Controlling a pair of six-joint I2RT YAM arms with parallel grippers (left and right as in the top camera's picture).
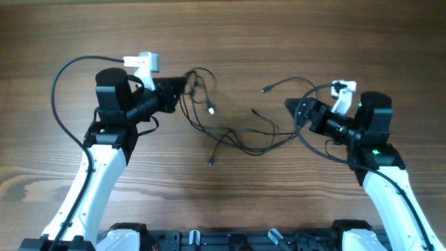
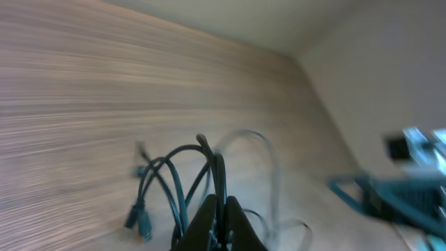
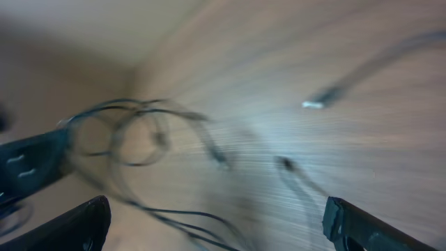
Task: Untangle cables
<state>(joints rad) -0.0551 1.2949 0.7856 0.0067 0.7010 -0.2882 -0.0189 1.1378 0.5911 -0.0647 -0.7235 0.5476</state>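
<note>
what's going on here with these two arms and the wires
Two robot arms are working on a tangle of thin black cables on a wooden table. The left gripper is shut on a bunch of loops at the tangle's left end. The right gripper is open beside the right end, holding nothing. The cables are not yet separated.

Even, soft light on the counter [image 1: 230,42] in the sharp overhead view; both wrist views are heavily motion-blurred, cables [image 2: 178,181] smeared.

1. Overhead: far above, looking straight down on the whole bench [image 1: 223,42].
2. Left wrist: close, raised, facing the cables [image 2: 217,174].
3. Right wrist: close, blurred; shares those cables.
</note>
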